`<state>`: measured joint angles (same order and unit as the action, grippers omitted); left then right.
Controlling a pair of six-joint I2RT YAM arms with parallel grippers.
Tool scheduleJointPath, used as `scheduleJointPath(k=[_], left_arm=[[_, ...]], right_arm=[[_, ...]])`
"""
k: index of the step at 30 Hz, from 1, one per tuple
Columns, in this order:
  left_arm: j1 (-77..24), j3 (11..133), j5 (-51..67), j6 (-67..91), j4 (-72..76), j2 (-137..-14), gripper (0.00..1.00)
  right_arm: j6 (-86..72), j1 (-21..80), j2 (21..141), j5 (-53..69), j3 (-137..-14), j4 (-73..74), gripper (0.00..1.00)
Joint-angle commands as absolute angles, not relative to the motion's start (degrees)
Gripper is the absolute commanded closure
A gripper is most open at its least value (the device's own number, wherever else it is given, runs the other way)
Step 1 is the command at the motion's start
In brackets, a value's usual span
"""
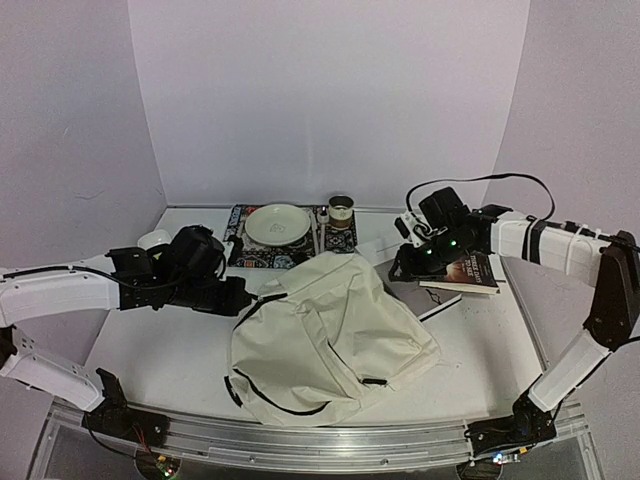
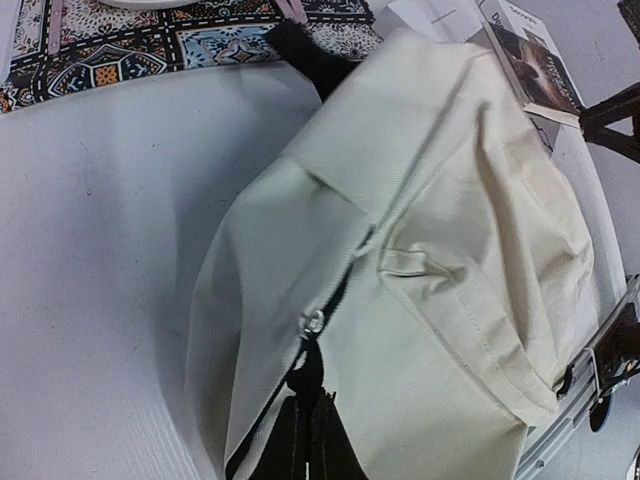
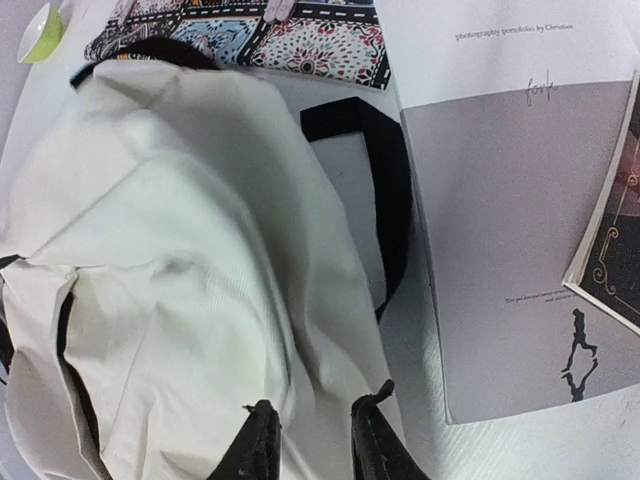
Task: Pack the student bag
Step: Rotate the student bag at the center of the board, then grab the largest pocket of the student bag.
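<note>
The student bag (image 1: 330,340) is a big cream backpack lying in the middle of the table, also filling the left wrist view (image 2: 450,250) and the right wrist view (image 3: 180,250). My left gripper (image 1: 243,297) is at the bag's left edge. Its jaws (image 2: 308,400) are shut on the black zip pull (image 2: 312,355), just below the metal slider (image 2: 313,322). My right gripper (image 1: 403,266) hovers at the bag's far right corner. Its fingers (image 3: 315,412) stand apart over the cream fabric, holding nothing. A black strap (image 3: 395,180) loops out beside it.
A patterned mat (image 1: 248,252) at the back carries a white plate (image 1: 278,224) and a small can (image 1: 341,210). A dark book (image 1: 465,272) and a white-grey magazine (image 3: 520,250) lie right of the bag. A white cup (image 1: 153,240) sits at the far left.
</note>
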<state>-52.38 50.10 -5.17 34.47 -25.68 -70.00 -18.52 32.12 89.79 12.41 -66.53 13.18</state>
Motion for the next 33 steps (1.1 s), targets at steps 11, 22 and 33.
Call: scheduleJointPath(k=[11, 22, 33], left_arm=[[-51.8, 60.7, -1.4, 28.0, -23.0, -78.5, 1.00], [-51.8, 63.6, 3.4, 24.9, -20.1, -76.9, 1.00], [-51.9, 66.3, 8.6, 23.3, -19.0, -77.3, 1.00]], right_arm=[[5.2, 44.5, 83.5, 14.8, -67.4, 4.6, 0.11], [16.0, 46.3, 96.7, 29.8, -71.1, -13.8, 0.06], [23.9, 47.2, 111.4, 38.1, -79.2, -20.3, 0.07]])
